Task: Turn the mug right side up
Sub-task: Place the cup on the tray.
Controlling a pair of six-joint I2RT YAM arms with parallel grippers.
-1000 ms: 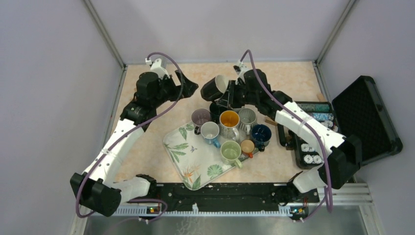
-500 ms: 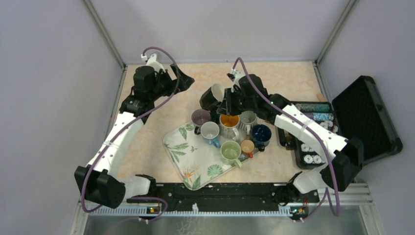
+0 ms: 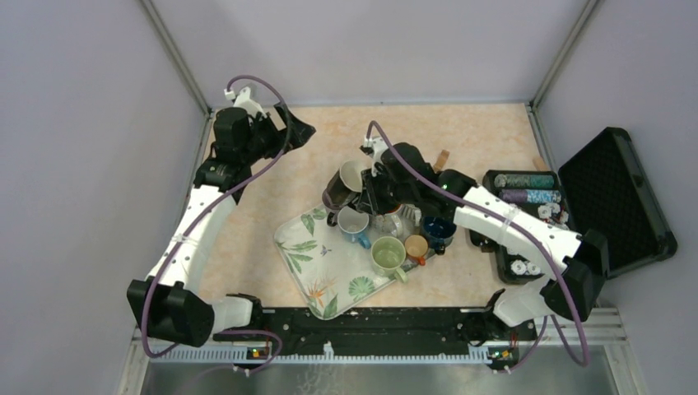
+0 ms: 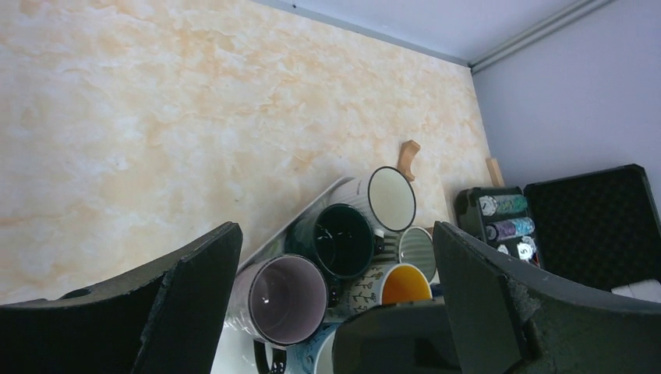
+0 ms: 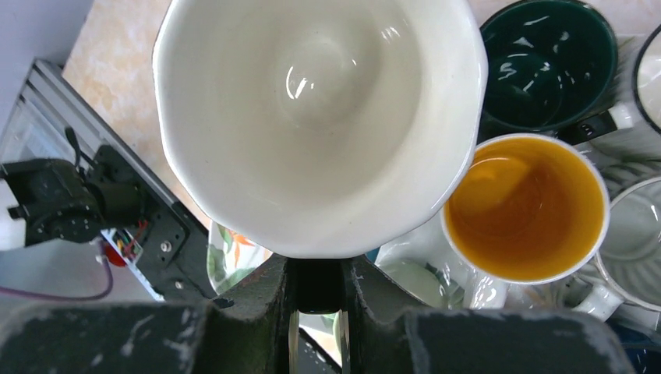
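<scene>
Most of the turn looks done, judging by how the dark-sided ceramic mug with a white inside and wavy rim [image 3: 349, 176] sits now. Its mouth is open to the overhead camera and no longer faces the table. Levelling it and setting it down remain. It hangs in the air over the far left corner of the leaf-printed rectangular tray [image 3: 309, 271], above the cluster of upright mugs. Its base-to-mouth axis is tilted rather than plumb: the base leans down and away to the left, and the mouth faces up and back toward the wrist that carries it. That wrist's view looks straight into the bowl. The right gripper [image 5: 316, 284] is clamped tight on a part of the mug just under the rim; handle or wall, I cannot tell. A yellow-lined mug [image 5: 526, 206] and a dark green mug [image 5: 546, 62] stand below it on the tray. The left gripper [image 3: 298, 132] is spread wide and empty, well apart at the far left.
</scene>
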